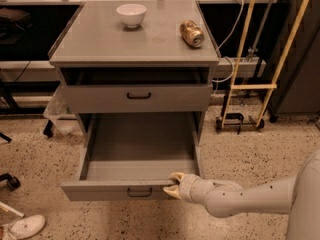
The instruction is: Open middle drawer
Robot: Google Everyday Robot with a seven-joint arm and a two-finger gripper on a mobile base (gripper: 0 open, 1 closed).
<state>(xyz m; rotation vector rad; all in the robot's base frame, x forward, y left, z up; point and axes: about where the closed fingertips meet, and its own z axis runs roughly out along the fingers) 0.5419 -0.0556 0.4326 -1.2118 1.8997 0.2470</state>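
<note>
The middle drawer [135, 156] is pulled far out of the grey cabinet [135, 39], and its deep plain grey tray is bare. Its low front panel [100, 190] faces me, with a small black bracket handle [139, 192] at the centre. My gripper [173, 184] is at the top edge of that front panel, just right of the handle, reaching in from the lower right on the white arm [250, 201].
Above the open drawer is a shut, taller-fronted drawer [138, 98] with the same handle. A white bowl [131, 14] and a tipped can [192, 33] sit on the cabinet top. A yellow-framed cart [250, 86] stands to the right, and a white shoe [25, 226] lies at the lower left.
</note>
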